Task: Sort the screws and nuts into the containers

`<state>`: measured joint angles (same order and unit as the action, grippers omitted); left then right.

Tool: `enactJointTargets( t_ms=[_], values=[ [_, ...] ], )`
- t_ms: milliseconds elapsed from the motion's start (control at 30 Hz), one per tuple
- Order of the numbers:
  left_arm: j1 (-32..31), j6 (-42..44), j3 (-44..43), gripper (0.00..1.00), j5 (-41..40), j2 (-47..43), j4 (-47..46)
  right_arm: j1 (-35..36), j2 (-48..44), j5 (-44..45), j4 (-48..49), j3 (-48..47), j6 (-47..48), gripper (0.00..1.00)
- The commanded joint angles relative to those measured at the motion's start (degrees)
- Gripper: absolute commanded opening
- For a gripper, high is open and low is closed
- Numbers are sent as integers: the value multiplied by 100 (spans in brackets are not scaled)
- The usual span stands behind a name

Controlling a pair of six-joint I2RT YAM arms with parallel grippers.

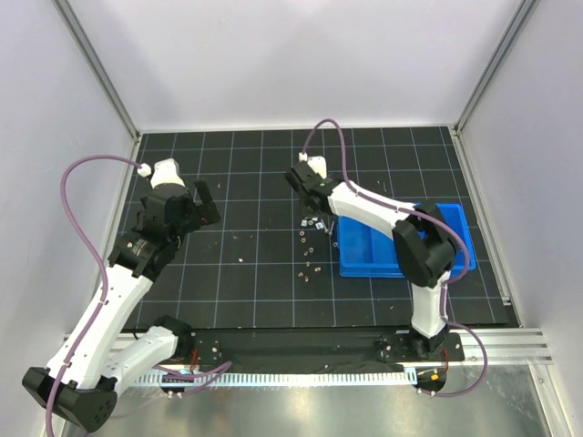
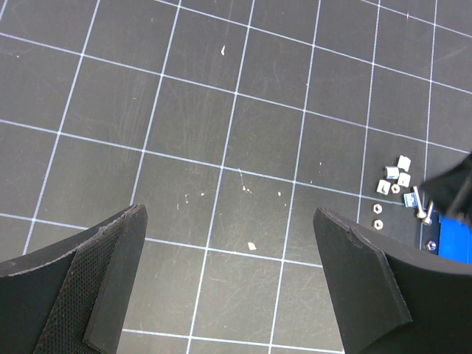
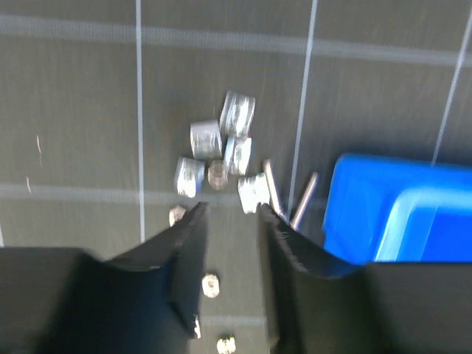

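Observation:
A cluster of pale nuts [image 3: 221, 147] lies on the gridded mat just ahead of my right gripper [image 3: 231, 210], which is open a little with nothing between its fingers. Two thin screws [image 3: 271, 188] lie beside the right fingertip, next to the corner of the blue containers [image 3: 398, 206]. A loose nut [image 3: 211, 285] lies on the mat low between the fingers. From above, the right gripper [image 1: 311, 205] hangs over the nuts [image 1: 314, 223], left of the containers [image 1: 405, 238]. My left gripper [image 2: 228, 214] stands wide open over bare mat, far left of the nuts [image 2: 394, 177] and two screws [image 2: 417, 203].
More small metal bits [image 1: 310, 269] trail down the mat below the cluster. The left gripper [image 1: 208, 202] hovers near the mat's left side. Pale walls and metal posts border the mat; a rail [image 1: 510, 341] runs along the near edge.

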<state>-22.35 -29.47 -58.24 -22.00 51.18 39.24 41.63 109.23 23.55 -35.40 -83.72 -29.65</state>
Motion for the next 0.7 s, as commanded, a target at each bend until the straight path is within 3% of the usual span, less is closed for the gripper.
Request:
enactJointTargets(
  t_ms=[0, 267, 667],
  values=[
    [29, 82, 23, 100, -6, -82, -242, -207, 185, 421, 68, -811, 56, 37],
    [29, 82, 23, 100, -24, -38, -233, -304, 907, 748, -336, -1076, 275, 25],
    [46, 82, 14, 100, -33, 6, -224, -339, 793, 677, -433, -479, 635, 19]
  ],
)
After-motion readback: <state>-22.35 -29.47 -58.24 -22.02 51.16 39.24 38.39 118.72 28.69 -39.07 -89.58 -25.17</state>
